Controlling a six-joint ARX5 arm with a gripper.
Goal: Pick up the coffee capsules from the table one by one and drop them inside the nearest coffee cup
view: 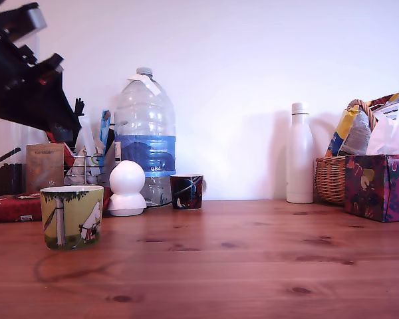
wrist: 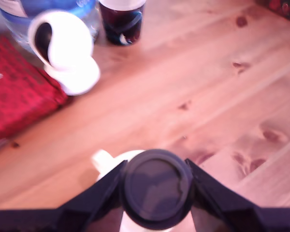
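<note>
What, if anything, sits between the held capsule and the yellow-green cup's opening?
Nothing visible. In the wrist view the tool is shut on a dark coffee capsule, with the cup's pale rim showing behind it. In the exterior view, the cup stands alone on bare table.

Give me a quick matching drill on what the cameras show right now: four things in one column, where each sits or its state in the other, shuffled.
Things:
1. coffee capsule
2. coffee cup
3. white bottle
4. small dark cup

Places or states:
A. beside the wicker basket, by the wall
B. at the foot of the big water bottle, on the exterior view's right of the white round device
C. clamped in the tool, above a cup's pale rim
D. nearest the exterior camera, toward that view's left

Pairs: 1-C, 2-D, 3-A, 4-B
</note>
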